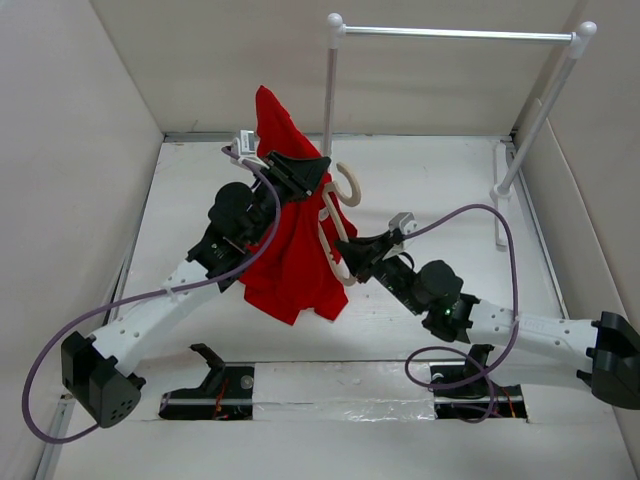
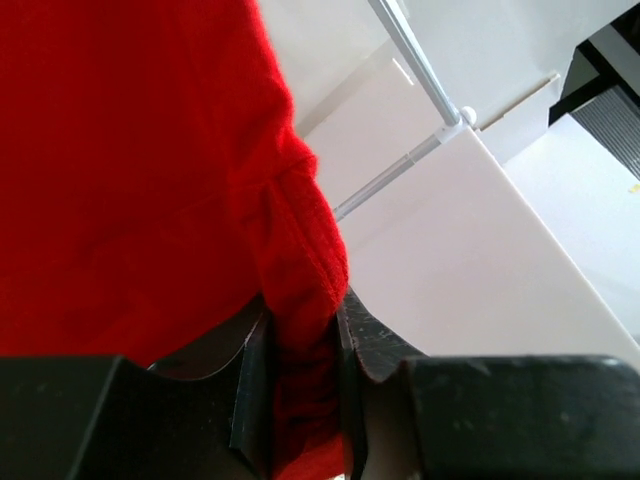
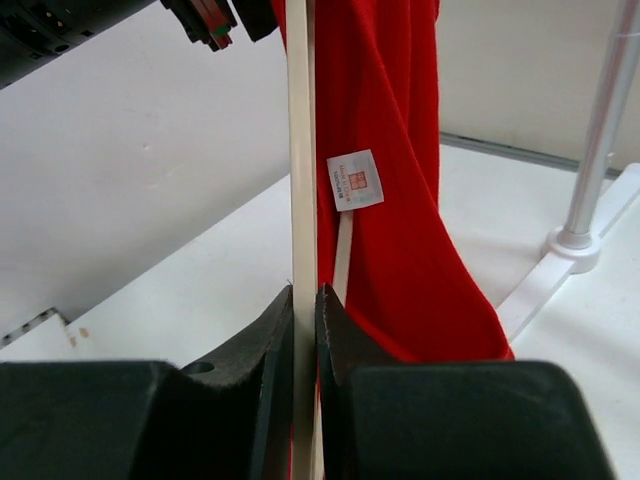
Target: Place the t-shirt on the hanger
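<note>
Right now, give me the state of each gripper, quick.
Left gripper: closed, fingers pinching a fold of the t-shirt.
Right gripper: closed, fingers clamped on the hanger.

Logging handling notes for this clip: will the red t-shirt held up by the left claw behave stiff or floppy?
Probably floppy: the t-shirt hangs in loose folds from the left claw, which pinches a bunched edge. It seems light, since one pinch appears to carry most of it. It would likely swing and drape against the hanger.
</note>
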Controlling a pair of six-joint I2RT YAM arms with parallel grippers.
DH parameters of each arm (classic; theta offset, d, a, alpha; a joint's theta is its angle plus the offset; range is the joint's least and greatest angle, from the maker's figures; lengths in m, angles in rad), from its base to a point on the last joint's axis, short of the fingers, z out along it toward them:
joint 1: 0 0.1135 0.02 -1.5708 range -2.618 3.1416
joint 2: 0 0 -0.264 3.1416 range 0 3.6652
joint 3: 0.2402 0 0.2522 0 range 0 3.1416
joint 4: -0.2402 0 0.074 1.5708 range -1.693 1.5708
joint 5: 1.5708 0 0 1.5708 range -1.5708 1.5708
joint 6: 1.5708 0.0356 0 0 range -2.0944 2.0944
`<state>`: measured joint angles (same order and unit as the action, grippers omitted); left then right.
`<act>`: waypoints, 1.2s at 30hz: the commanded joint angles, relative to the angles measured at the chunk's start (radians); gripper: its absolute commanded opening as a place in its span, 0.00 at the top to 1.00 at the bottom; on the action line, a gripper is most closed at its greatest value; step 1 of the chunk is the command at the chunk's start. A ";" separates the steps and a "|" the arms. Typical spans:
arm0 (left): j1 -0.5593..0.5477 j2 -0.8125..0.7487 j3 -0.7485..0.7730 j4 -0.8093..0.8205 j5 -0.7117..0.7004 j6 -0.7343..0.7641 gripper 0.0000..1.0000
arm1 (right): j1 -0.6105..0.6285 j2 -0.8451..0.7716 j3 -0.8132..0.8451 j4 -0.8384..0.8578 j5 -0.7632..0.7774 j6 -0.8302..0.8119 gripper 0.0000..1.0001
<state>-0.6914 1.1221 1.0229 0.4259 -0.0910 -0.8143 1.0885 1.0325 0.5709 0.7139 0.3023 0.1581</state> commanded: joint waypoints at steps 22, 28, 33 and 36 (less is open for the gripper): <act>0.058 -0.237 -0.112 0.027 0.123 0.027 1.00 | -0.205 0.066 -0.075 -0.114 -0.396 -0.023 0.40; 0.058 -0.251 -0.119 0.010 0.126 0.029 1.00 | -0.214 0.185 0.000 -0.100 -0.387 -0.089 0.20; 0.058 -0.255 -0.104 -0.021 0.117 0.043 1.00 | -0.214 0.231 0.037 -0.061 -0.364 -0.120 0.22; 0.058 -0.274 -0.113 -0.009 0.111 0.038 1.00 | -0.214 0.241 0.032 -0.060 -0.379 -0.117 0.52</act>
<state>-0.6331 0.8944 0.8978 0.3370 0.0162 -0.7906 0.8822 1.2697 0.5678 0.5903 -0.0612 0.0647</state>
